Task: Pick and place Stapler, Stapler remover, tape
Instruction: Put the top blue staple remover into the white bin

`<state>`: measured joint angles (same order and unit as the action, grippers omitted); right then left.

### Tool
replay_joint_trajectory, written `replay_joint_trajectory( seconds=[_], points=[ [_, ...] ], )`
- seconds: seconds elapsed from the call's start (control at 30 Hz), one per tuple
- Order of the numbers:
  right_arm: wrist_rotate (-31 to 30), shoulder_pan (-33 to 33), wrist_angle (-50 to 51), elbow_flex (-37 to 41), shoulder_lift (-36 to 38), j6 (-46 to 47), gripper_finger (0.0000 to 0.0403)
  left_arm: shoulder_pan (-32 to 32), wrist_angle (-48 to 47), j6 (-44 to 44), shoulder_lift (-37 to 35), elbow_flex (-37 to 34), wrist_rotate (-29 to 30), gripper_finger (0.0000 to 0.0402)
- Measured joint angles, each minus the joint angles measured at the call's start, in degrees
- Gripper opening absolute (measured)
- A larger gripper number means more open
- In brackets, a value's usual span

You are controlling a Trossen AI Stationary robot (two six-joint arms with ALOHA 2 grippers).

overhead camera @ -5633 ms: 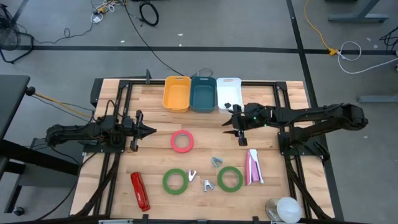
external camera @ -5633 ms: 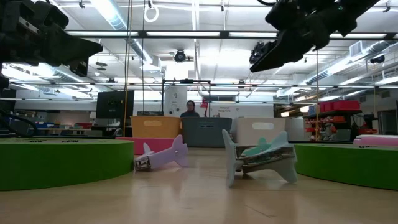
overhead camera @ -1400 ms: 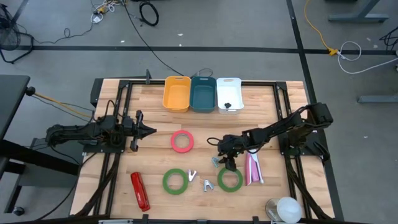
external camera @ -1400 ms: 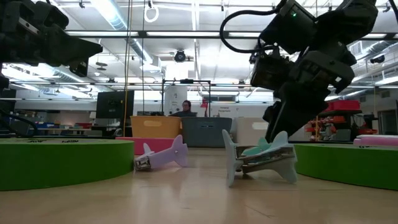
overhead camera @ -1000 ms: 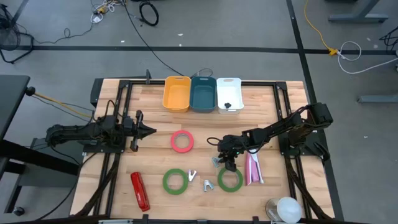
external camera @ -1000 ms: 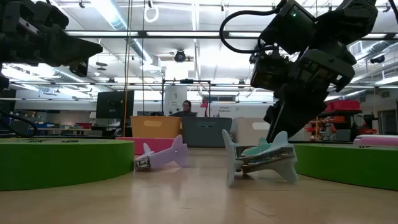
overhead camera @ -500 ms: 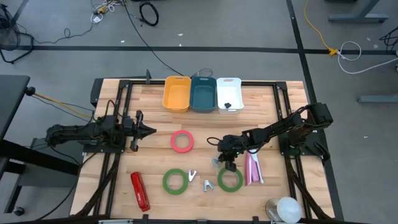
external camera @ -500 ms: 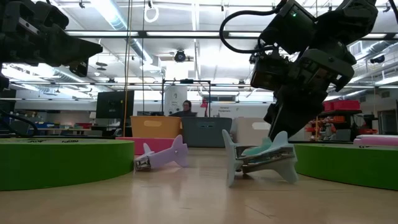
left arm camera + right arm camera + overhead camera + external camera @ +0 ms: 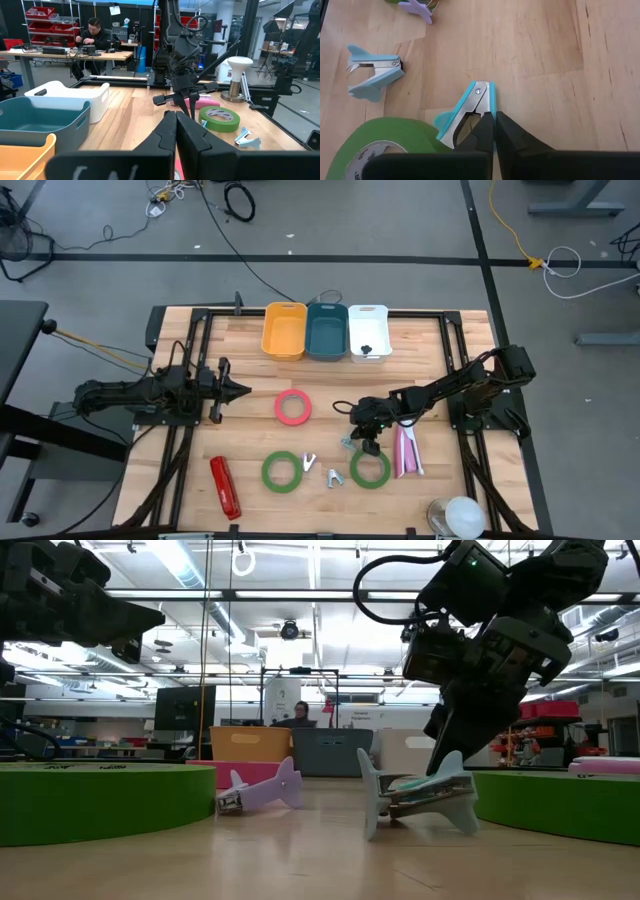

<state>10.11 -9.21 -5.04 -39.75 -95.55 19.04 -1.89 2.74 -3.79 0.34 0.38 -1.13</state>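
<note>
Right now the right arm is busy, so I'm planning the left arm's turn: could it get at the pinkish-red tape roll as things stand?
Probably yes. The left gripper hangs shut just beside the pinkish-red tape roll, with only bare table between them; the right gripper works farther off, by a green tape roll.

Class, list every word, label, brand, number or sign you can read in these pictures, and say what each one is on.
None can be read.
Green tape roll: a white label in its core, print too blurred.
Green tape roll: dark marks on its top edge, too small.
Paper sign in the room: blurred.
</note>
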Motion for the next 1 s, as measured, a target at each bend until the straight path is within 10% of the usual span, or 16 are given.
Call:
replay_joint_trajectory(
  seconds=[1.0],
  points=[
    [1.99, 8.53, -1.31, 0.01, 13.87, -3.11, 0.0006, 0.00, 0.02, 0.00, 0.00, 0.00, 0.00, 0.0010]
  ],
)
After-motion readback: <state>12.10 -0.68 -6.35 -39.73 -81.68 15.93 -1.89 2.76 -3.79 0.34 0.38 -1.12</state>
